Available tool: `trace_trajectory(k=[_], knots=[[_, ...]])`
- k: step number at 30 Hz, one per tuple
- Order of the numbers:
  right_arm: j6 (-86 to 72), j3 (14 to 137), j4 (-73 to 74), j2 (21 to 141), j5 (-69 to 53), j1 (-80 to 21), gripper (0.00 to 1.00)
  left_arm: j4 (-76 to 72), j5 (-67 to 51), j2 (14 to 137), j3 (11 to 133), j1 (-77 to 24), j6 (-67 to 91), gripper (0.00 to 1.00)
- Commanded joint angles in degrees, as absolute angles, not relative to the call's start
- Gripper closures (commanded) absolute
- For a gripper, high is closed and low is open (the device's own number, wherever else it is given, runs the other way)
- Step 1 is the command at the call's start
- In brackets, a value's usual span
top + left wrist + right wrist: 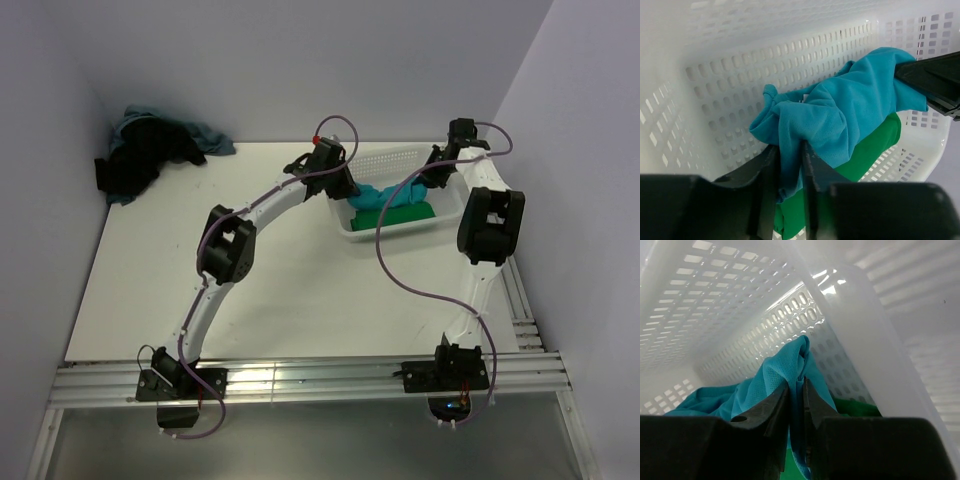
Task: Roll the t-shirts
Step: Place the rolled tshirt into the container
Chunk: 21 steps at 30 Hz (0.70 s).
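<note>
1. Top cam: a white table point(300, 290) w/ two arms reaching to a white mesh basket point(352, 228) at far right-centre. Inside lie a teal t-shirt point(385, 196) and a green t-shirt point(405, 215), the green nearer the basket's front wall.
2. Top cam only: a heap of black and grey-blue t-shirts point(150, 160) is bunched in the far-left corner against the walls, well apart from the basket. Neither wrist cam shows it.
3. Top cam: the left gripper point(345, 188) dips in at the basket's left end and the right gripper point(432, 176) at its right end. Finger gaps can't be read from up here.
4. Left wrist cam fills that in: the left gripper's fingers are nearly together, pinching a fold of teal fabric. The teal cloth is bunched over the green one. The right gripper's black tip shows at the frame's right edge, on the teal shirt's far corner.
5. Right wrist cam: the right gripper's fingers are pressed close on a peak of teal cloth, just beside the basket's perforated side wall. A sliver of green shows lower right.
6. Neither gripper holds the green t-shirt; it lies in the basket btwn them.
</note>
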<state>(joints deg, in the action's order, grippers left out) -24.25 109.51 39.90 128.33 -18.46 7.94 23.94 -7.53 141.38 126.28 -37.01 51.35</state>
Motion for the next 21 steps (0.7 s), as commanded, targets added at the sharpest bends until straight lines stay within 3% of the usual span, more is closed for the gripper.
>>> trace_trajectory(k=[1, 6, 21], knots=[[-22.8, 112.1, 41.5, 129.5, -15.5, 7.1, 0.79, 28.0, -7.7, 143.3, 127.1, -37.7, 49.4, 0.71], [-22.6, 113.0, 42.0, 129.8, -14.5, 7.0, 0.68, 27.0, -6.6, 142.3, 126.2, -38.0, 48.1, 0.54], [-22.1, 113.8, 42.4, 130.1, -13.4, 6.9, 0.53, 30.7, -4.8, 142.9, 128.5, -37.8, 47.1, 0.43]])
